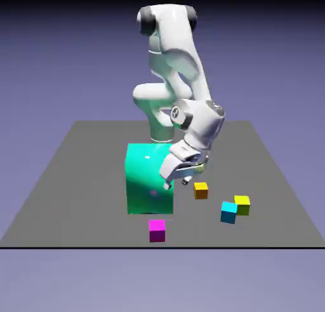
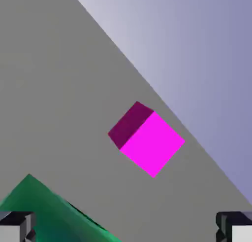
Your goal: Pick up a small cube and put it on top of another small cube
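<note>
Altogether four small cubes, one of them magenta, and one teal block point(image 1: 149, 178)

A flat grey table point(image 1: 76, 177) fills the middle of the exterior view. Its surface is plain, with no marks or pattern. The near edge shows as a thin dark line. Behind and below the table there is only a smooth blue-violet backdrop point(image 1: 57, 63); it is almost black at the top and becomes lighter lower down. In the hand view, the same grey surface meets the pale violet backdrop along a slanted edge.
</note>
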### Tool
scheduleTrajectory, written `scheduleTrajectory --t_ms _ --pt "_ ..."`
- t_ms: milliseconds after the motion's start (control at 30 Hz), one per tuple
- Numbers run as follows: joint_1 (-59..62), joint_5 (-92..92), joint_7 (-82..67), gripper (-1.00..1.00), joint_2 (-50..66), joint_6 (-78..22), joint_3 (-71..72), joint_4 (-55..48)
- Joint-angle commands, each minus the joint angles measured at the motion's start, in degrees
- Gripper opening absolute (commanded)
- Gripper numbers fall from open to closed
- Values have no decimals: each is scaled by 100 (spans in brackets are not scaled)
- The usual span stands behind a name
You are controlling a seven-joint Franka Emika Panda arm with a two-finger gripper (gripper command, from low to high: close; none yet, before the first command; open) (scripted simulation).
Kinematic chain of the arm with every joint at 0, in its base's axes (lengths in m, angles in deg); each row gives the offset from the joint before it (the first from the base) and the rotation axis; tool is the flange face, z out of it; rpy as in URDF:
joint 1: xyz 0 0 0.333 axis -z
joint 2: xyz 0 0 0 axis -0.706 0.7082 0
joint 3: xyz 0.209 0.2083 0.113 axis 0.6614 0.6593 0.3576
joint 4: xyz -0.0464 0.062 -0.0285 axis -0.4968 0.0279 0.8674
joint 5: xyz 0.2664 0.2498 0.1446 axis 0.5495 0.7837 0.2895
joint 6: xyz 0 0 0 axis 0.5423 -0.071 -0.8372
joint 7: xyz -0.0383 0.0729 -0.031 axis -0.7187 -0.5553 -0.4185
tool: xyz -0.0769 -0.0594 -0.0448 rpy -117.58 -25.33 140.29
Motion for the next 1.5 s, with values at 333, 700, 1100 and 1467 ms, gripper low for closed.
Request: scheduleTrajectory --t_ms 333,700,1100,1467 --pt "19 -2244 -432 0 2284 -2685 754 -1365" --pt "180 -4127 -668 0 4086 -4427 1121 -2326" --pt "-1216 -2693 -751 -100 4196 -5185 809 -3314" --pt "-3501 -519 -759 -100 4652 -6186 -95 -5063"
